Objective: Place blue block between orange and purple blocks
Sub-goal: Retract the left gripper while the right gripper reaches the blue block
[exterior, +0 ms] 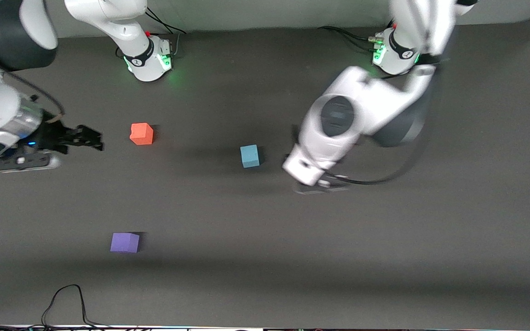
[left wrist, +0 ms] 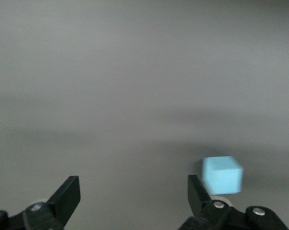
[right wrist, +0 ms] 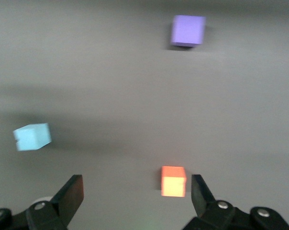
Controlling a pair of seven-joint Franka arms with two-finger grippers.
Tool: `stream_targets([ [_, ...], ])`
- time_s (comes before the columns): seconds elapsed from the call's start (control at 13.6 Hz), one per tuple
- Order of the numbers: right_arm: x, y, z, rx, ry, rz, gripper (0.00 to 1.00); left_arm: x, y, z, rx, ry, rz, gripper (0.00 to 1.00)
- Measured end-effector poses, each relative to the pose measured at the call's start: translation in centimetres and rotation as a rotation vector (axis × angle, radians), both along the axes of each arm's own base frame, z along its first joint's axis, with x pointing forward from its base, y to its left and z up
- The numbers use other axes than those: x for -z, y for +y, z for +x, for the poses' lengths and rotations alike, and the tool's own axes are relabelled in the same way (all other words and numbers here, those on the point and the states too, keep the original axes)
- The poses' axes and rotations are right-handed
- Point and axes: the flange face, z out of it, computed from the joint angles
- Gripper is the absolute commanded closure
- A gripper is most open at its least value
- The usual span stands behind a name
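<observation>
Your dark grey table mat (exterior: 265,220) carries three separate cubes — blue block (exterior: 250,156), orange block (exterior: 141,134), purple block (exterior: 124,242). The left gripper (left wrist: 134,191) and the right gripper (right wrist: 137,191) are both spread wide, holding nothing.

A robotics lab; two arm bases (exterior: 147,57) bolted to a grey-matted table (exterior: 384,253); loose cables (exterior: 69,303).

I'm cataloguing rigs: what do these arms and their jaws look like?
Both arms are glossy white with dark grey joint sections; the bases glow green. The left arm carries a looping black cable. The left gripper and right gripper have black, angular jaws fixed with silver screws.
</observation>
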Motion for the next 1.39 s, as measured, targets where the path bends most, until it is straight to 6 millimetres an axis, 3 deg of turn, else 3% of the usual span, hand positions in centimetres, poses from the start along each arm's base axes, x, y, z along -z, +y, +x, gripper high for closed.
stream_targets([
  [0.15,0.7,6.5,-0.9,-0.052,-0.003,0.019,0.0,-1.7,9.6,2.1,0.047,0.073,0.005,0.0],
  [0.29,3.0,12.9,-1.4,-0.074,-0.007,0.042,0.0,-2.4,17.1,2.9,0.096,0.107,-0.011,0.0],
  [0.44,7.5,18.2,-1.5,-0.087,-0.006,0.049,0.0,-4.0,23.1,2.6,0.119,0.099,-0.021,0.0],
  [0.66,16.1,24.1,-2.6,-0.106,-0.024,0.058,0.0,-7.9,29.9,0.3,0.159,0.059,-0.029,0.0],
  [0.88,22.5,29.0,-5.1,-0.133,-0.021,0.052,0.0,-10.4,33.5,-2.0,0.169,0.029,-0.022,0.0],
  [1.1,28.1,30.7,-6.3,-0.114,-0.033,0.052,0.0,-10.9,33.2,-3.8,0.179,0.026,0.005,0.0],
  [1.25,31.6,32.0,-8.2,-0.097,-0.036,0.048,0.0,-11.1,33.1,-4.3,0.18,0.02,0.011,0.0],
  [1.39,33.8,32.9,-9.5,-0.076,-0.03,0.039,0.0,-11.5,33.4,-4.4,0.175,0.011,0.015,0.0],
])
